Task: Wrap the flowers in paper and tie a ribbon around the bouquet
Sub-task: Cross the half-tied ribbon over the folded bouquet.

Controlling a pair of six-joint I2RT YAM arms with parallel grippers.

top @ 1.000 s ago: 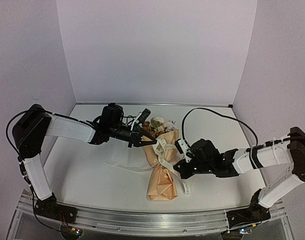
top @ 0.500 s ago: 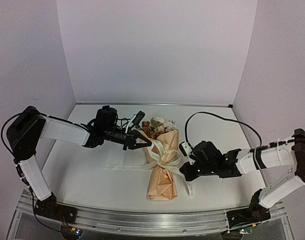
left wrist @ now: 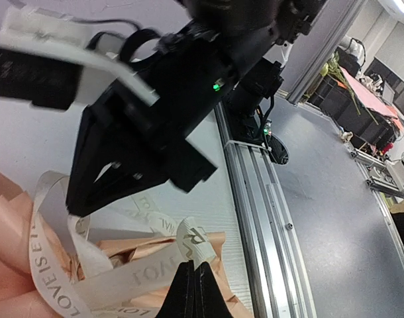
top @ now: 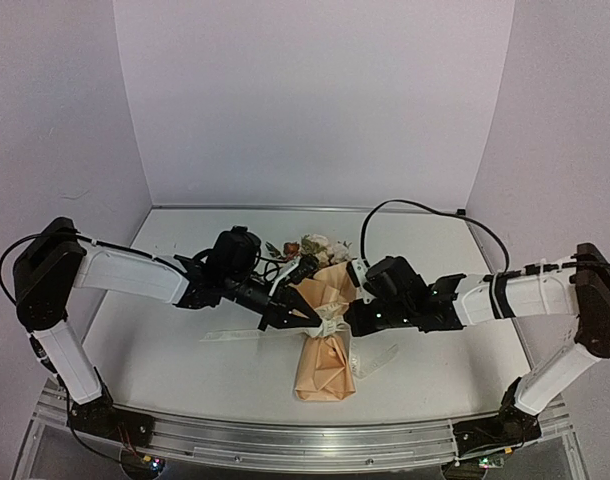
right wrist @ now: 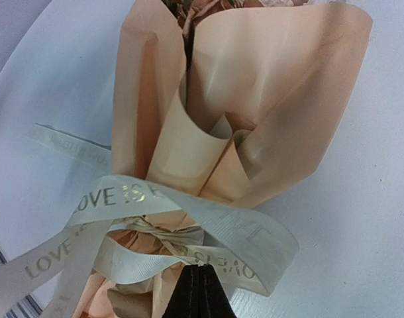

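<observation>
Left claw (top: 308, 320) and right claw (top: 351, 322), both closed on ribbon (right wrist: 122, 193), face each other across the waist of the bouquet (top: 325, 365); its long axis runs top to bottom in frame.

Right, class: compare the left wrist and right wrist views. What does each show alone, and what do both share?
Left wrist only: the right gripper from outside. Right wrist only: the wide end of the bouquet, flowers peeking out. Both: the lettered ribbon on the paper, pinched by the left gripper in one, the right in the other.
</observation>
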